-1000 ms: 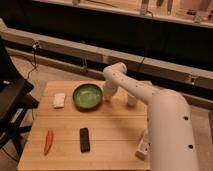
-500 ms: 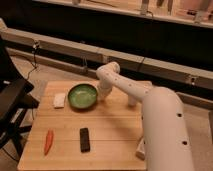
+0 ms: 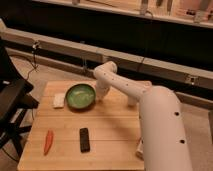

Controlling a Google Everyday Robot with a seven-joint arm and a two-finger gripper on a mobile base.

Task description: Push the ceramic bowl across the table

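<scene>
Dark shelving and a pale ledge form the backdrop behind the table (image 3: 112, 127), a light wooden top with plank stripes running across it. Ceramic bowl (image 3: 80, 96): round, shallow, glossy green, resting upright toward the far-left part of the tabletop. Gripper (image 3: 99, 95): at the end of the white arm (image 3: 131, 90), lowered to the tabletop just beside the bowl's right rim, apparently touching it; whether the fingers are apart or together cannot be told. Small white object (image 3: 59, 101): just left of the bowl, near the table's left edge. Orange carrot-like item (image 3: 48, 142): lying near the front-left corner. Black rectangular remote-like object (image 3: 84, 139): to the right of the orange item, well apart from the bowl. Robot's white body (image 3: 162, 132): rising at the right side of the table. Black chair (image 3: 11, 100): at the left margin
</scene>
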